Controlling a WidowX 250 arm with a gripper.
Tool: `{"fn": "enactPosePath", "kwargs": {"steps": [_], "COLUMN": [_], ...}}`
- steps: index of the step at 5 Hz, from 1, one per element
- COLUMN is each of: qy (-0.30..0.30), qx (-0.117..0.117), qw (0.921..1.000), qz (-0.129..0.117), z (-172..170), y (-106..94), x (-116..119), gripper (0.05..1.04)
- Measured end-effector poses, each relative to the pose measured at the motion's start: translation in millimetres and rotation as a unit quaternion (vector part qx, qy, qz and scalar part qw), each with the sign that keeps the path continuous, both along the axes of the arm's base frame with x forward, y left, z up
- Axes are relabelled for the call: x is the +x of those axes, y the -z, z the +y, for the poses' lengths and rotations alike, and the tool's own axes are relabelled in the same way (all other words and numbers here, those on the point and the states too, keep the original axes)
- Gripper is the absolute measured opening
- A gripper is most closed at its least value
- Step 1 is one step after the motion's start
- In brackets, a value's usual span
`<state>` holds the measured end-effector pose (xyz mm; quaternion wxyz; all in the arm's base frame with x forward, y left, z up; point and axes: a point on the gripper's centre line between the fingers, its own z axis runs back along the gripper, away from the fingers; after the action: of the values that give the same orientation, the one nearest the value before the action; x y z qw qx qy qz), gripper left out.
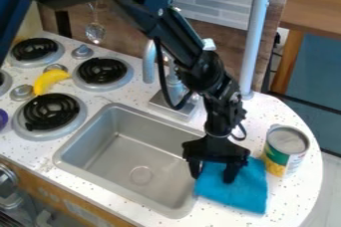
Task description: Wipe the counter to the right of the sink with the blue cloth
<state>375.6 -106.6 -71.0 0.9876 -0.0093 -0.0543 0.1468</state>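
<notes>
- Evidently soft and light, the blue cloth (pixel 243 191) lies on the speckled counter (pixel 299 191), between the sink (pixel 126 151) and the can (pixel 286 147).
- The black gripper (pixel 213 175) is over the cloth's sink-side end, its two fingers apart; whether they touch the fabric, I cannot tell.
- Being limp, the cloth should sag and fold wherever it is held — it seems unlikely to break or to slip much.
- A pinched-up ridge near the middle looks like the best hold — a grip at the very edge might catch only a thin layer.
</notes>
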Motion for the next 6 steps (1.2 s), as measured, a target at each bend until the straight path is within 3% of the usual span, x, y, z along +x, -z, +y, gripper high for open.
{"fn": "enactPosePath", "kwargs": {"steps": [3,6], "qy": [-0.040,-0.044], "qx": [-0.002,0.001], "qw": [0.9992,0.9990], "qz": [-0.009,-0.004], "z": [14.5,14.8], "y": [-4.6,-5.4], "x": [48.1,49.9], "gripper": [0.999,0.999]}}
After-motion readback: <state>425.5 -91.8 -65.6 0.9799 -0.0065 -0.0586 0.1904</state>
